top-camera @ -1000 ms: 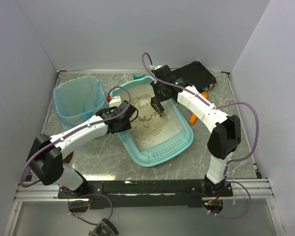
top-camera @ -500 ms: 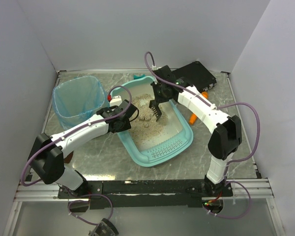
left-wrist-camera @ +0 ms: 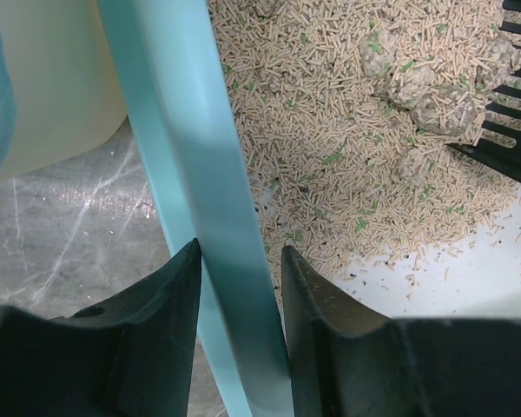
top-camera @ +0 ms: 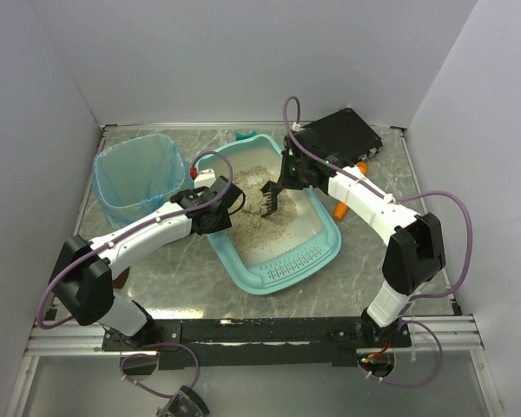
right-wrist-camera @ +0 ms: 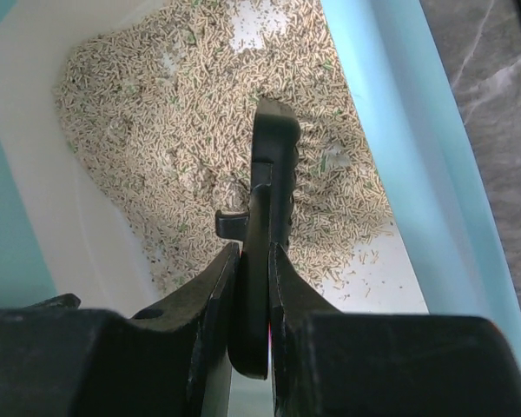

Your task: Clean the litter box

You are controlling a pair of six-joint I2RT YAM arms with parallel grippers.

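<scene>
The teal litter box (top-camera: 323,252) with cream inner wall and beige litter lies mid-table, ribbed lip at the near end. My left gripper (top-camera: 220,201) is shut on its left rim (left-wrist-camera: 210,200). My right gripper (top-camera: 288,178) is shut on the handle of a black slotted scoop (top-camera: 269,196), held edge-on over the litter (right-wrist-camera: 191,148) in the right wrist view (right-wrist-camera: 269,174). In the left wrist view the scoop (left-wrist-camera: 512,130) lies against several clumps (left-wrist-camera: 434,95) in the litter.
A white bin with a blue bag (top-camera: 139,178) stands left of the box. A black case (top-camera: 343,135) sits at the back right, with an orange object (top-camera: 340,208) beside the right arm. A small teal piece (top-camera: 243,136) lies behind the box.
My right arm has swung its wrist to the right and the scoop has shifted a little left and towards the front of the litter. The left gripper has stayed on the rim.
</scene>
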